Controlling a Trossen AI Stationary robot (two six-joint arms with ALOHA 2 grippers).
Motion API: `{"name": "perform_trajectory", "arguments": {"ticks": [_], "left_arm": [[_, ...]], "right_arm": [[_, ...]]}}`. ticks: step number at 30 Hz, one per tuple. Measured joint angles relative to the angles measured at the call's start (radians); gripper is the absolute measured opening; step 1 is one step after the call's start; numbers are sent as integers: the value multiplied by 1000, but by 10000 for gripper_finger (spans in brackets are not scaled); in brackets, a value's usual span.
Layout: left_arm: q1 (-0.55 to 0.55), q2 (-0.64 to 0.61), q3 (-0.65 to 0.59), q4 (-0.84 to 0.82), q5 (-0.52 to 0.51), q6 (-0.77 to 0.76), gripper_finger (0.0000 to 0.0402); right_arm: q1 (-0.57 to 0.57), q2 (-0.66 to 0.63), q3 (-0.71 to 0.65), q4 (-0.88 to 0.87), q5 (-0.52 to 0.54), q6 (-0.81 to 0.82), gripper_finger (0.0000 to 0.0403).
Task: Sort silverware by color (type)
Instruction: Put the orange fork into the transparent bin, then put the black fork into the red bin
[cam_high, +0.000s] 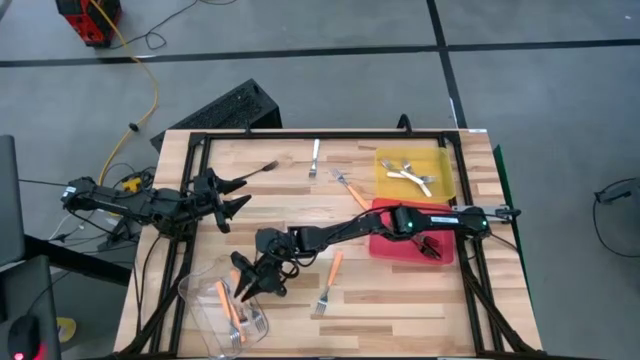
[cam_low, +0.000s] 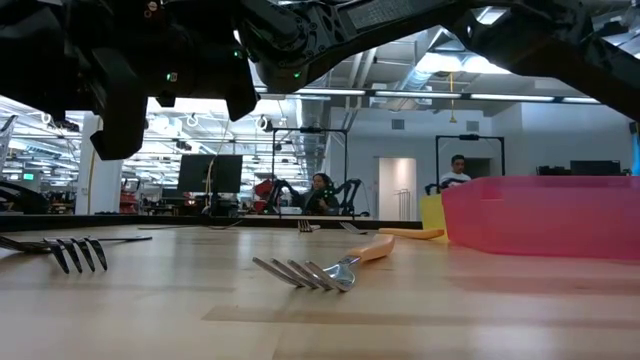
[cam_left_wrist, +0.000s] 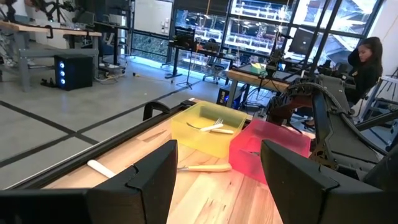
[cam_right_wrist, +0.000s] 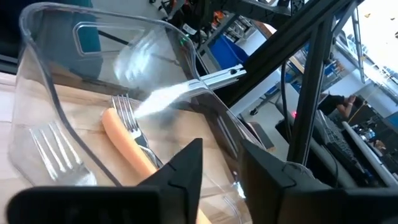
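Down at seven o'clock, the clear tub (cam_high: 215, 305) holds orange-handled forks (cam_high: 228, 300), the right gripper (cam_high: 250, 283) over its rim, fingers parted, gripping nothing. At one o'clock the yellow tray (cam_high: 440, 165) holds white-handled forks (cam_high: 410, 176). The left gripper (cam_high: 238, 195) waits open at ten o'clock.

Nothing legible here: no words, brand marks, labels, numbers or signs can be read on any surface in these views. Distant screens and lit panels in the room behind show only glow, no characters that can be made out.
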Motion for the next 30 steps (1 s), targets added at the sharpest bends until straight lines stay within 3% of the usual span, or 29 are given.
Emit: {"name": "perform_trajectory", "arguments": {"ticks": [8,20,30], "left_arm": [[0,0,0,0,1,4,215],[0,0,0,-1,0,8,215],[0,0,0,-1,0,8,215]], "right_arm": [[1,0,0,6,33,0,174],[3,0,0,30,34,59,174],[2,0,0,119,33,257,173]]}}
